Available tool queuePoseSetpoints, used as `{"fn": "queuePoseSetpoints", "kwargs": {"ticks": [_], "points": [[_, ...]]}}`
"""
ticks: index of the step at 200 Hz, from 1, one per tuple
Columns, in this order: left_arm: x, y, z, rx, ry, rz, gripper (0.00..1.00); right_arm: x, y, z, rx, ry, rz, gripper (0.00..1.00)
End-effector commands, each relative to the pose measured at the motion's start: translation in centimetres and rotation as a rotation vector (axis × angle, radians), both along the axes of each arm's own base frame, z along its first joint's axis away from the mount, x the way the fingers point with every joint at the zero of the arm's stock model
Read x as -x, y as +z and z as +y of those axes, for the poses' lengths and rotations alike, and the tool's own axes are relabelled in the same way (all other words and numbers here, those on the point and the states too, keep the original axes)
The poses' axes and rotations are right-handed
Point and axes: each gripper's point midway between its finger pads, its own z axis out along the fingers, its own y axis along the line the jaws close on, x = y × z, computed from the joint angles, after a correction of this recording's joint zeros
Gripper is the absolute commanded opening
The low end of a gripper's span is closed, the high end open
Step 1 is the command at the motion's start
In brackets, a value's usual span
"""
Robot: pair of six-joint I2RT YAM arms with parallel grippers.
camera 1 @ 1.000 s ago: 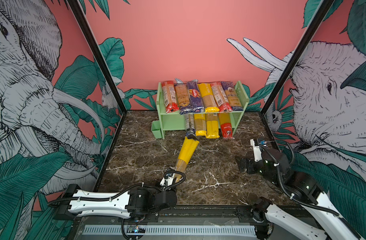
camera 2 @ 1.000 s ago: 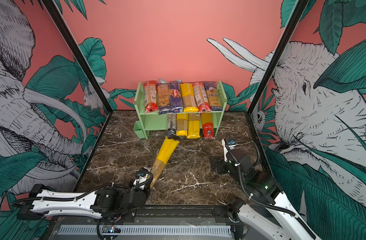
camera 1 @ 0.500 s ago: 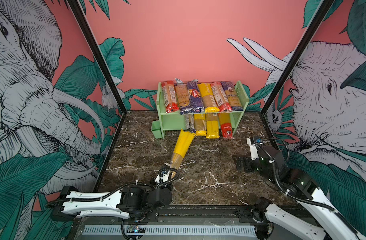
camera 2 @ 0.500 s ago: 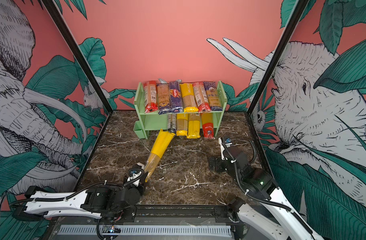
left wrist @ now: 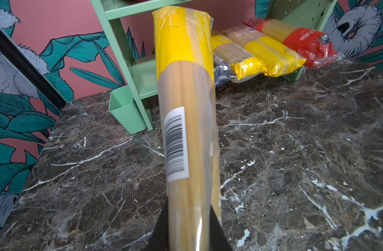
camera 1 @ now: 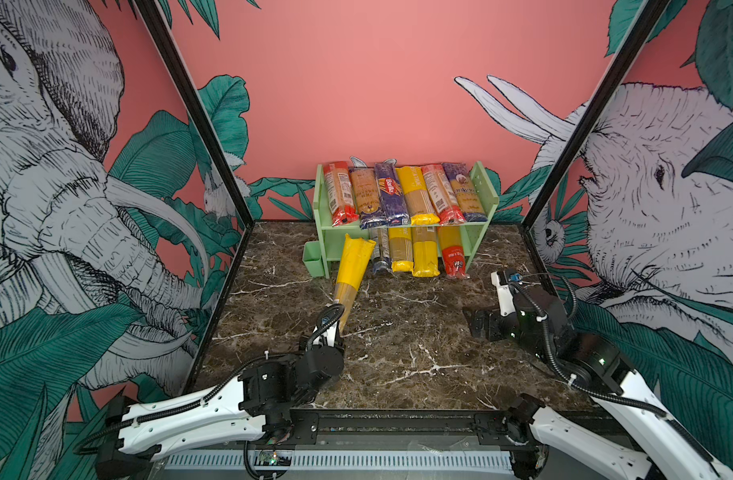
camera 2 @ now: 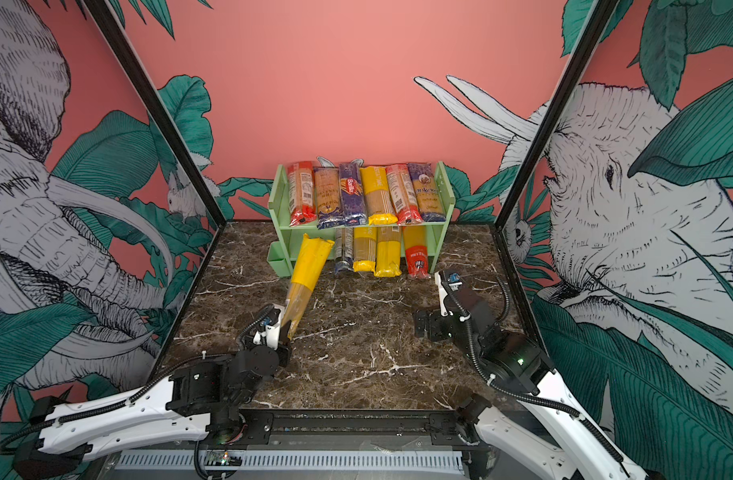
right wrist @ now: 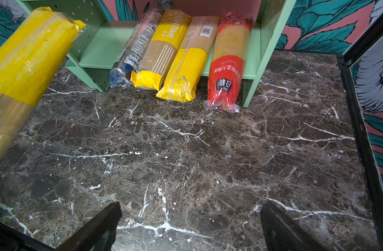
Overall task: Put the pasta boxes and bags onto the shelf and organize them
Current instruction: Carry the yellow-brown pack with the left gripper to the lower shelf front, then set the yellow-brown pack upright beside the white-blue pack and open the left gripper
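Ten packs lie on the shelf by my count, six across the upper tier and four on the lower, so I judge one is left. That last one, the yellow-ended pack, is clamped at its near end in my left gripper and slants up ahead of it, far tip at the lower opening. Just left of that tip are the green cup and the shelf's left upright. Just right of it lies the blue-ended pack. The bare board between them looks like the only free slot, narrow, with the upper tier's edge close overhead. Well off to that gripper's right, my right gripper hangs over the marble tabletop, jaws wide, holding nothing.
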Motion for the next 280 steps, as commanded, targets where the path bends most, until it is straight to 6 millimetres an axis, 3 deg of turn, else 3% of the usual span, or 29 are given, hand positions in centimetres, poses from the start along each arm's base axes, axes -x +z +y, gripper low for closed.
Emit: {"fn": "queuePoseSetpoints", "kwargs": {"ticks": [1,69,126,216,280], "points": [[-1.9,5.2,-0.8,0.189,0.034,-0.076,0.00,-0.1,1.6,-0.1,-0.024,-0.003,-0.050,0.99],[-5.7,5.9,-0.9,0.213,0.084,-0.087,0.00,-0.2,1.0,-0.4,0.007,-0.009,-0.046,0.99],[-11.3,6.7,-0.8,0.272,0.141,-0.094,0.00,-0.5,0.9,-0.8,0.039,-0.019,-0.057,1.00],[-21.0,6.9,-3.5,0.342,0.191,-0.123,0.00,-1.0,-0.7,-1.2,0.098,-0.035,-0.048,1.00],[-24.7,6.6,-4.5,0.327,0.216,-0.148,0.00,-1.8,-1.5,-1.3,0.160,-0.042,-0.042,1.00]]}}
